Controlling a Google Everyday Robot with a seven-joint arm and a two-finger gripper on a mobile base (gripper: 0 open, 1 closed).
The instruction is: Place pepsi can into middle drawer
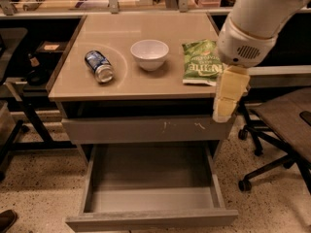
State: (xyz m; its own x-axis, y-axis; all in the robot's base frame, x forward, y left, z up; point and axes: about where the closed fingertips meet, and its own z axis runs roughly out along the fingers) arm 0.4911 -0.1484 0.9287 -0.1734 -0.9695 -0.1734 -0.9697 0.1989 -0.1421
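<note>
The pepsi can (98, 66), blue with silver ends, lies on its side at the left of the tan tabletop (146, 84). The middle drawer (150, 176) is pulled open below, with its grey floor bare and a plain front panel. Above it is a closed drawer front with white scratch marks (146, 129). My gripper (227, 97), cream-coloured, hangs from the white arm (257, 18) at the table's right front corner, far to the right of the can and holding nothing that I can see.
A white bowl (149, 54) stands mid-table and a green chip bag (200, 62) lies to its right, partly behind my arm. An office chair (284, 125) stands at the right. Black stands (24, 106) are at the left.
</note>
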